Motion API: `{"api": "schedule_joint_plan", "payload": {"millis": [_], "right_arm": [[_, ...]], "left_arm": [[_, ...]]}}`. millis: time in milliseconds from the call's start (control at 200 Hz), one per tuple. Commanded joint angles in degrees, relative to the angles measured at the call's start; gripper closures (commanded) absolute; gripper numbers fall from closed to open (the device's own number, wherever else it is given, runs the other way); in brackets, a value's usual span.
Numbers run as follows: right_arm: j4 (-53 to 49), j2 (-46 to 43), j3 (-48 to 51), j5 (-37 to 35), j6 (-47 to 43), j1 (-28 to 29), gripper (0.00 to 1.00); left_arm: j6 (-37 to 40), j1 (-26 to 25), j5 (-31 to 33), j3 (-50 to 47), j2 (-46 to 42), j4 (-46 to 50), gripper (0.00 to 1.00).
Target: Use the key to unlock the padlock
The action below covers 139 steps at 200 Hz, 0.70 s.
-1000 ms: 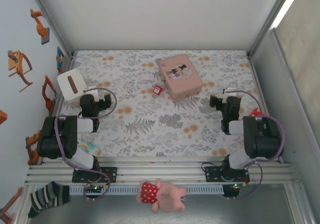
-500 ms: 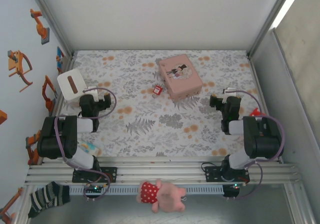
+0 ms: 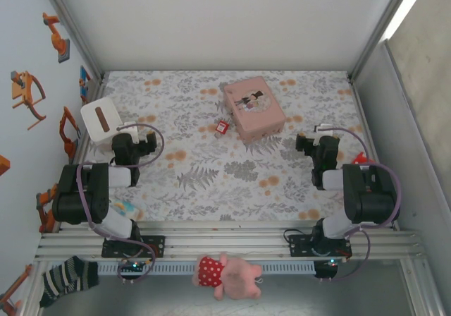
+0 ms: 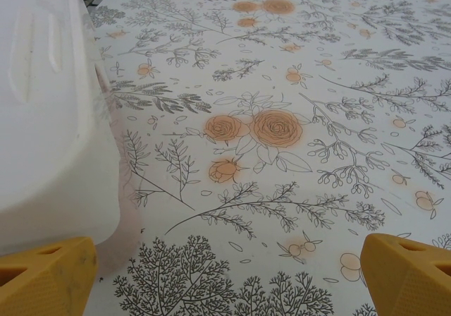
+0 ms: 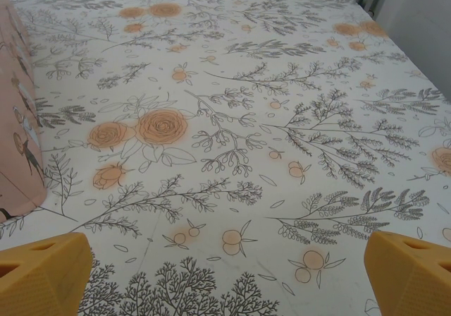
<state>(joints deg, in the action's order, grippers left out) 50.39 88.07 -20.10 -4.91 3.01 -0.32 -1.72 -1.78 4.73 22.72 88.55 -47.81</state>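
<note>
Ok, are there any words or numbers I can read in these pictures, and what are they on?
No text can be read.
Pink box: a picture on its lid; any writing there is too small to read.
Padlock: too small to tell.
Wall stickers: pictures, no words seen.

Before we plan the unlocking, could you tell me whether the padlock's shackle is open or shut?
Cannot tell: the padlock lies beside the pink box, too small in the top view to show its shackle.
</note>
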Motion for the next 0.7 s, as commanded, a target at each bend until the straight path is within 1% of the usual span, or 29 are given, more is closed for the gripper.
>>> {"api": "schedule_joint_plan", "payload": {"millis": [0,25,65,120,170,215,285,346,441,506,566,616,691], "right_arm": [[0.0,-1.5,-1.0,0.9,-0.6,-0.6,0.12],[-0.5,-3.4,-0.5,1.1,-1.1,-0.4,0.14],[-3.8,-8.0,-0.1,-0.1,-1.1,0.0,0.14],[-11.2,-15.2,-0.5,-1.0,0.1,0.1,0.14],[-19.7,-21.3,-2.5,-0.3,1.5,0.1,0.14],[-28.1,-25.5,-5.0,2.0,2.9,0.1,0.14],[-37.5,-29.7,-8.5,7.0,6.1,0.2,0.16],[-41.7,-31.4,-10.5,14.1,8.7,0.3,0.18],[-42.8,-31.1,-12.4,26.9,12.8,0.4,0.19],[-43.0,-29.0,-13.9,34.7,15.8,0.5,0.20],[-43.3,-25.9,-15.7,41.3,18.1,0.9,0.24],[-44.8,-23.2,-17.4,44.5,19.1,1.7,0.27],[-46.5,-19.5,-19.3,44.4,20.9,3.1,0.29]], "left_arm": [[0.1,-1.0,3.0,2.5,-5.3,6.1,0.03],[0.4,-1.8,4.7,4.3,-8.4,12.0,0.03],[0.8,-3.1,6.9,7.5,-12.8,20.0,0.03],[0.6,-4.6,7.5,12.7,-17.5,30.1,0.03],[-0.2,-6.0,6.3,18.3,-19.8,39.4,0.03],[-3.4,-6.7,4.6,23.2,-20.4,46.5,0.03],[-9.3,-7.0,-2.5,29.5,-19.0,54.1,0.02],[-13.0,-7.3,-10.9,33.2,-16.2,56.4,0.00],[-16.6,-8.5,-23.3,37.0,-9.8,55.6,0.03],[-17.9,-9.4,-29.2,39.0,-4.7,54.5,0.05],[-18.1,-10.1,-33.5,41.7,0.1,55.3,0.07],[-17.8,-10.8,-37.3,44.1,3.9,56.6,0.08],[-17.4,-12.0,-40.7,47.3,8.9,57.9,0.09]]}}
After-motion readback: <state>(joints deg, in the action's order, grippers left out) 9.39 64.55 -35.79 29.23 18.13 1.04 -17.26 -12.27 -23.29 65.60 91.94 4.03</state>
